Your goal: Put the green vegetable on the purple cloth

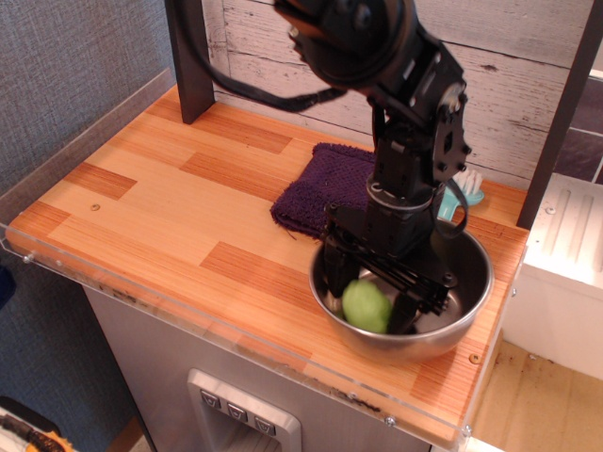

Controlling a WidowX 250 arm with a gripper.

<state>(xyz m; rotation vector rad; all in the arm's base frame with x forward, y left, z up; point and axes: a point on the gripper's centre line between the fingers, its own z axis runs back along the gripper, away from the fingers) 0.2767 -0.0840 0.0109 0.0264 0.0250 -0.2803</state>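
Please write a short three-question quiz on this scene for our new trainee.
1. True or false: the vegetable lies on the cloth.
2. Where is the gripper? A) over the cloth B) down in the bowl C) off the table
3. What sits behind the bowl, by the wall?

Key: 1 false, it is in the bowl, between the gripper's fingers. 2 B. 3 a teal-handled brush.
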